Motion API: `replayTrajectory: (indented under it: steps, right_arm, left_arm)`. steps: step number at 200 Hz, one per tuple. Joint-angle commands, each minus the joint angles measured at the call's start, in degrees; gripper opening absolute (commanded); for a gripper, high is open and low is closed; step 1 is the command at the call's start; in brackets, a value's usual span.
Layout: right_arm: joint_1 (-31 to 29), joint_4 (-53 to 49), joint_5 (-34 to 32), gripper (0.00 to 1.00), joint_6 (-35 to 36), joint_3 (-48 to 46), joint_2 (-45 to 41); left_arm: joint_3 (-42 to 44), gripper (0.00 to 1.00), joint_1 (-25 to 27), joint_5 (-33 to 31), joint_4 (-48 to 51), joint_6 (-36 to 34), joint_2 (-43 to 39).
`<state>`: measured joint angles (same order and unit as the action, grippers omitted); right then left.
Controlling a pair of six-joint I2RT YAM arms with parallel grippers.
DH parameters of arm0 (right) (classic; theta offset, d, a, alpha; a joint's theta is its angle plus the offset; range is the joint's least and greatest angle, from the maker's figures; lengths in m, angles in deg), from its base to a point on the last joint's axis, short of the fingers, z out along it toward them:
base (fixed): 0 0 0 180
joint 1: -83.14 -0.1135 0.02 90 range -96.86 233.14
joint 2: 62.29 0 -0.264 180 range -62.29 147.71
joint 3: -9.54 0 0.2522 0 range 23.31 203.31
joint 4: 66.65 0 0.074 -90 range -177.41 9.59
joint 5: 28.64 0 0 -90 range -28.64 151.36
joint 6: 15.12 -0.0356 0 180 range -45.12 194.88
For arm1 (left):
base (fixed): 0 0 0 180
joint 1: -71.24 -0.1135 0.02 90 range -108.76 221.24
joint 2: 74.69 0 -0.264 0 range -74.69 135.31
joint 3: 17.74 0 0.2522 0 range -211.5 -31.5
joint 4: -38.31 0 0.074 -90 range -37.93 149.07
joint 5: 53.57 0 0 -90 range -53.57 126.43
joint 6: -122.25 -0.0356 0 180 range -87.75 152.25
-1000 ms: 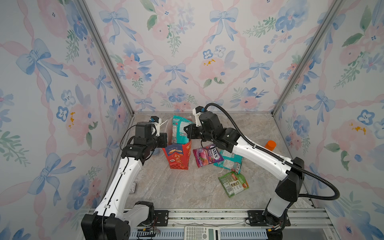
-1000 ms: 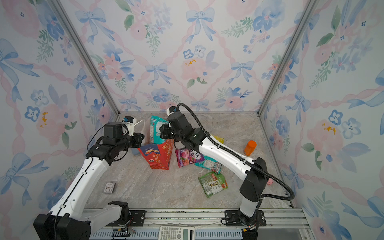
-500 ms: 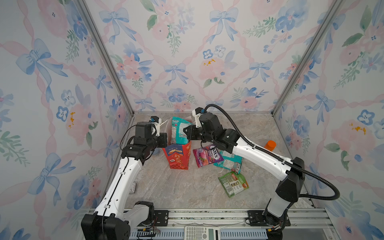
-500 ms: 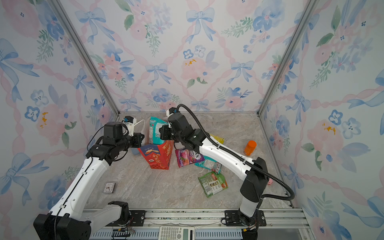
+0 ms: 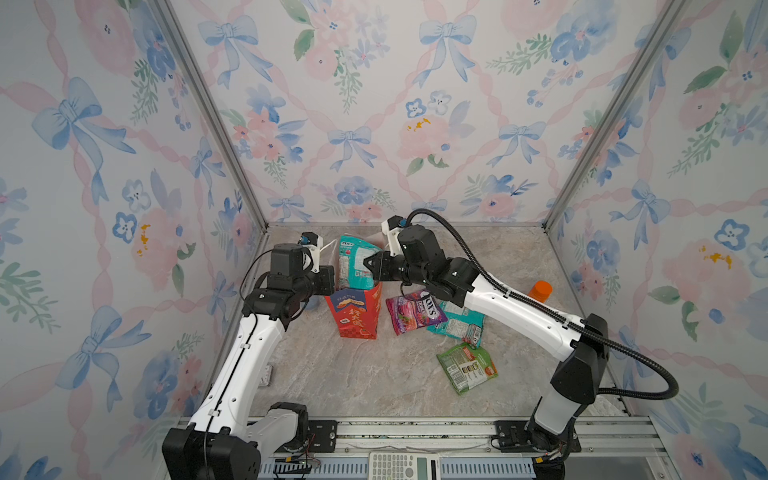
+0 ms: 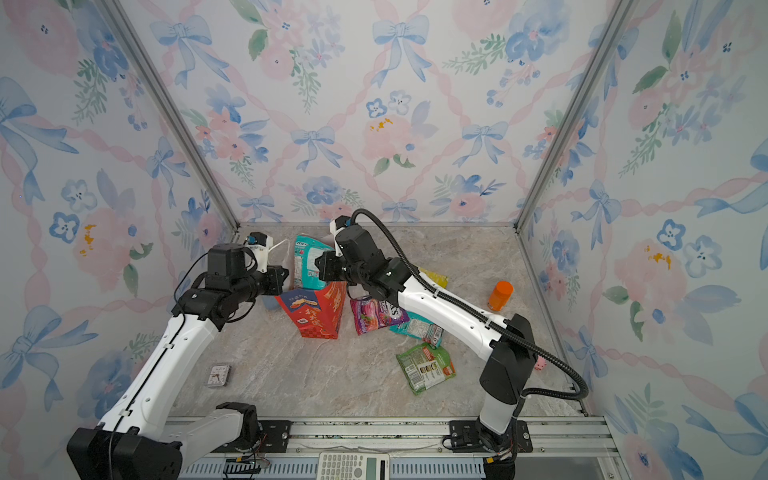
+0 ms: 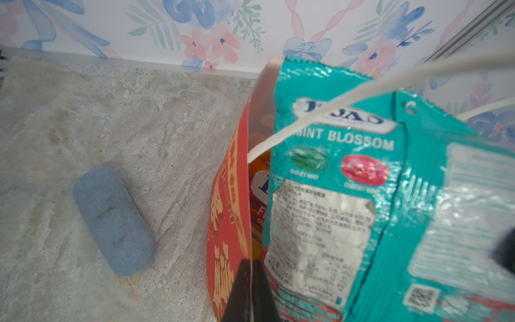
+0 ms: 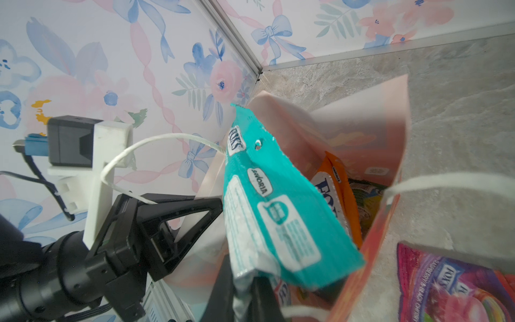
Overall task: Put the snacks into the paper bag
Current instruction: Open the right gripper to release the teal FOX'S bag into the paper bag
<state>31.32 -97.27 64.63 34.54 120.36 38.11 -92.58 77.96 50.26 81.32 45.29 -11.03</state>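
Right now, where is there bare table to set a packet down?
Bare marble: between the upright red paper gift bag, the flat green packet and the front rail. Also free: back right, behind the orange-capped bottle. Crowded: right of the bag, where a purple packet and a teal packet lie under the right arm.

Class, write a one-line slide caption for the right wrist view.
Right tool holds a teal packet partly inside the red paper bag; left tool pinches its wall.

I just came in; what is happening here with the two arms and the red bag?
The left gripper pinches the rim of the paper bag. The right gripper holds a teal mint packet half inside the bag's mouth. A purple packet, a second teal packet and a green packet lie on the table, not yet packed.
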Motion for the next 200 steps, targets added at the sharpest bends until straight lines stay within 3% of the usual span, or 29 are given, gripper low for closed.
replayTrajectory:
  steps: [1,60,70,89,117,169,200]
  right_arm:
    - [-0.4,1.86,1.39,0.0,-0.34,-1.29,-1.38]
    - [-0.24,1.76,1.31,0.0,-1.31,-2.46,-1.27]
    - [0.02,1.53,1.22,0.08,-1.24,-2.16,-1.26]
    - [0.46,1.35,0.95,0.36,-0.75,-1.4,-1.52]
    - [0.86,0.6,0.16,0.61,0.5,-0.3,-2.18]
    - [1.24,1.38,0.89,0.68,1.83,-0.5,-3.98]
    - [1.8,3.93,5.66,0.75,2.63,-0.73,-4.74]
  left_arm:
    - [-0.52,0.0,-0.14,0.33,-0.36,-1.26,-0.94]
    - [-0.52,0.0,-0.16,0.26,-0.37,-1.22,-0.93]
    - [-0.53,0.0,-0.15,0.24,-0.41,-1.17,-0.92]
    - [-0.66,0.0,-0.19,0.38,-0.34,-1.24,-0.85]
    - [-0.71,0.0,-0.27,0.34,-0.38,-1.22,-0.91]
    - [-0.93,0.0,-0.22,0.29,-0.34,-1.17,-0.86]
    - [-1.04,0.0,-0.26,0.33,-0.34,-1.09,-0.68]
